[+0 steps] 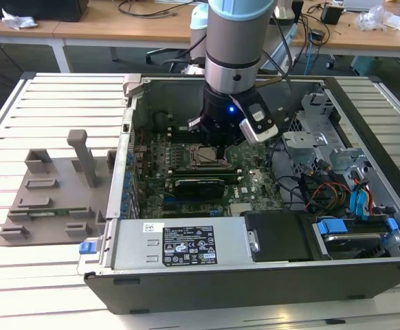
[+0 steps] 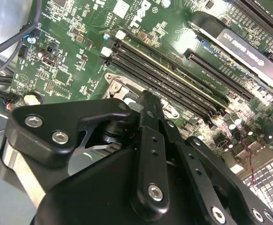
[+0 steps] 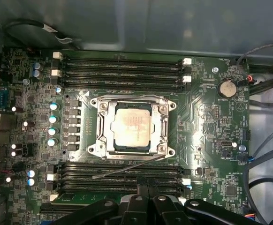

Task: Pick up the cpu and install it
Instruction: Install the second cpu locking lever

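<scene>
The cpu (image 3: pixel 132 125), a flat square chip with a silvery top, lies flat inside the metal socket frame (image 3: pixel 98 136) at the middle of the green motherboard (image 3: pixel 207 122). The socket's thin wire lever (image 3: pixel 127 168) lies loose and slanted along one side of the frame. In the exterior view my gripper (image 1: pixel 215 146) hangs inside the open computer case just above the socket (image 1: pixel 203 155). Its black fingers (image 3: pixel 143 190) stand pressed together beside the socket with nothing between them. In the second wrist view one finger (image 2: pixel 148 117) points down at the socket corner (image 2: pixel 120 89).
Black memory slots (image 3: pixel 122 65) flank the socket on two sides. A black expansion card (image 1: pixel 198 183) lies in front of it. Cables and drive bays (image 1: pixel 337 185) fill the case at the exterior view's right. A grey fixture (image 1: pixel 56 185) stands outside the case on the slatted table (image 1: pixel 62 103).
</scene>
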Controlling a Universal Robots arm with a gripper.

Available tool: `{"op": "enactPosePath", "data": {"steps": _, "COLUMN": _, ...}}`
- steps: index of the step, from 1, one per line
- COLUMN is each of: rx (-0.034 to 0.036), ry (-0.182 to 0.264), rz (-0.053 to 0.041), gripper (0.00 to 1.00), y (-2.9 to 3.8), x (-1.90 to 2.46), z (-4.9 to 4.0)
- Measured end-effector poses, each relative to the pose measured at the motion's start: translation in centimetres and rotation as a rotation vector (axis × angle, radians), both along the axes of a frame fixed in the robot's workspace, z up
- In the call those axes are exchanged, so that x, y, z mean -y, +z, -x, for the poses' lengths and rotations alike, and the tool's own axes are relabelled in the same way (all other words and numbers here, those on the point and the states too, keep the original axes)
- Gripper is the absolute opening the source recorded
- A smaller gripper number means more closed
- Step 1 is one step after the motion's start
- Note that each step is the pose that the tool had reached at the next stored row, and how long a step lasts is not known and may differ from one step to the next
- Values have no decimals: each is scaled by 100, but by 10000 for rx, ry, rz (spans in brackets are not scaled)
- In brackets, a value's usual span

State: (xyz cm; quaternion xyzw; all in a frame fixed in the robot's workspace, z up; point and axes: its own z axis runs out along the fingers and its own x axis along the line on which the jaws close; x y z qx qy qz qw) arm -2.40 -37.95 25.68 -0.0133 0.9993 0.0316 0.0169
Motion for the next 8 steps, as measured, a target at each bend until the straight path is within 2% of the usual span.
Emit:
{"op": "enactPosePath", "data": {"steps": 5, "rx": 0, "ry": 1, "rz": 0, "gripper": 11, "y": -61, "x": 11, "z": 0}}
{"op": "enactPosePath", "data": {"steps": 8, "rx": 0, "ry": -1, "rz": 0, "gripper": 11, "y": -125, "x": 26, "z": 1}}
